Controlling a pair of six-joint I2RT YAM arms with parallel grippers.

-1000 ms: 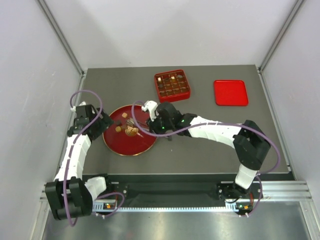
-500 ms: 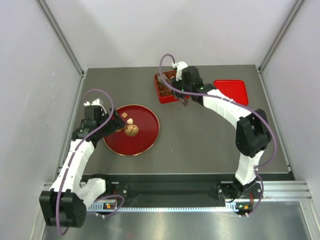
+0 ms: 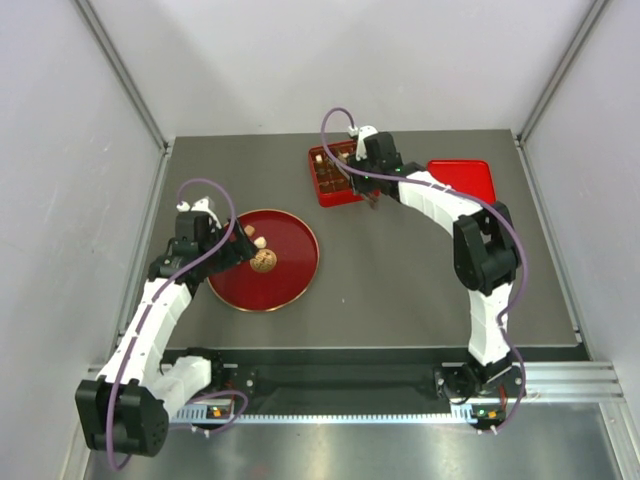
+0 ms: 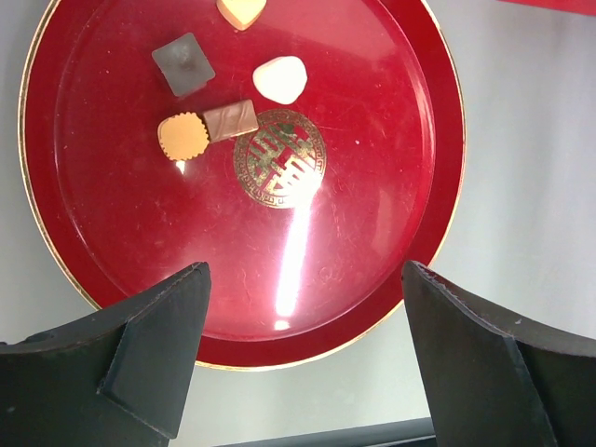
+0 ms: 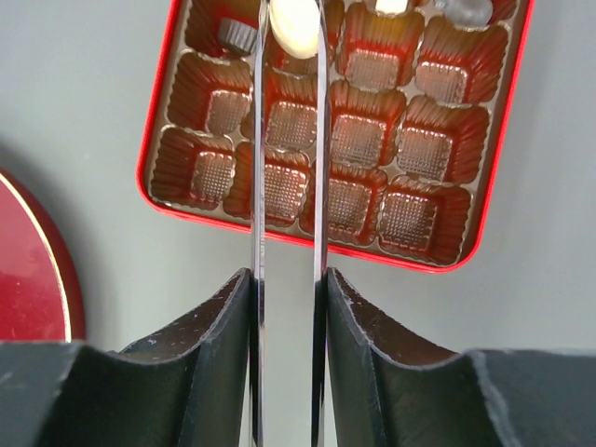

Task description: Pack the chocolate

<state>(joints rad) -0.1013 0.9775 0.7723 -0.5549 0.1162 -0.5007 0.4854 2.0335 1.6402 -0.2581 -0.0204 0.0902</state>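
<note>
Several chocolate pieces lie at the far left of the round red plate (image 4: 438,186): a dark square (image 4: 183,63), a cream oval (image 4: 279,79), a tan ridged round (image 4: 183,137), a brown bar (image 4: 230,120) and a tan piece (image 4: 241,9). My left gripper (image 4: 303,279) is open and empty above the plate's left side; it also shows in the top view (image 3: 232,252). My right gripper (image 5: 289,279) is shut on metal tongs (image 5: 258,186), which pinch a cream-white chocolate (image 5: 294,26) over the far cells of the red box (image 5: 326,244). From above, the right gripper (image 3: 365,185) covers part of the box (image 3: 325,185).
Most cells of the box's brown liner are bare; a dark piece (image 5: 237,34) and two pale ones sit in the far row. A red square lid (image 3: 462,180) lies at the back right. A gold emblem (image 4: 279,170) marks the plate's middle. Walls close in on both sides.
My right gripper has carried the tongs and cream piece from the plate to the box. My left gripper has shifted a little to the right over the plate's left side.
</note>
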